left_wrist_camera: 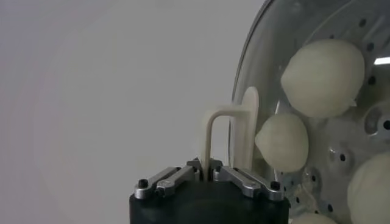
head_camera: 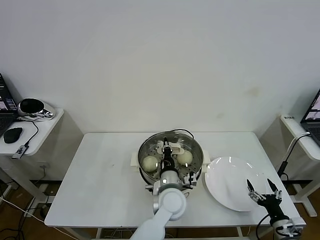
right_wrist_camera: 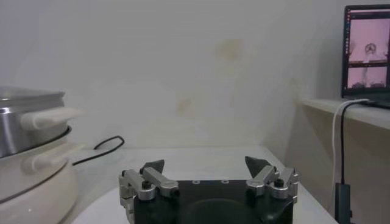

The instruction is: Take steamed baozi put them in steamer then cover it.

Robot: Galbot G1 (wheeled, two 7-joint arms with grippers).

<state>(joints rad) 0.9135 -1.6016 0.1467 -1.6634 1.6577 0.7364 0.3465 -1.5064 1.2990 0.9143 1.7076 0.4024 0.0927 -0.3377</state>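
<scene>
The steamer (head_camera: pixel 144 150) stands mid-table on its cream-white pot base (head_camera: pixel 134 159). The clear glass cover (head_camera: pixel 195 149) lies over it. My left gripper (head_camera: pixel 166 156) is shut on the cover's cream-white handle (head_camera: pixel 170 148). In the left wrist view my left gripper (left_wrist_camera: pixel 209 172) clamps the handle (left_wrist_camera: pixel 222 119), and four baozi (left_wrist_camera: pixel 323 78) (left_wrist_camera: pixel 282 142) (left_wrist_camera: pixel 370 185) show through the glass beside the cover's metal rim (left_wrist_camera: pixel 241 91). In the head view two baozi (head_camera: pixel 150 163) (head_camera: pixel 185 157) show inside. My right gripper (head_camera: pixel 261 189) (right_wrist_camera: pixel 206 163) is open and empty over the white plate (head_camera: pixel 225 180).
The steamer (right_wrist_camera: pixel 24 122) and its black cable (right_wrist_camera: pixel 100 151) show in the right wrist view. A side table (head_camera: pixel 42 131) on the left holds a mouse (head_camera: pixel 12 134) and headphones (head_camera: pixel 31 106). A shelf with a laptop (right_wrist_camera: pixel 367 49) is at the right.
</scene>
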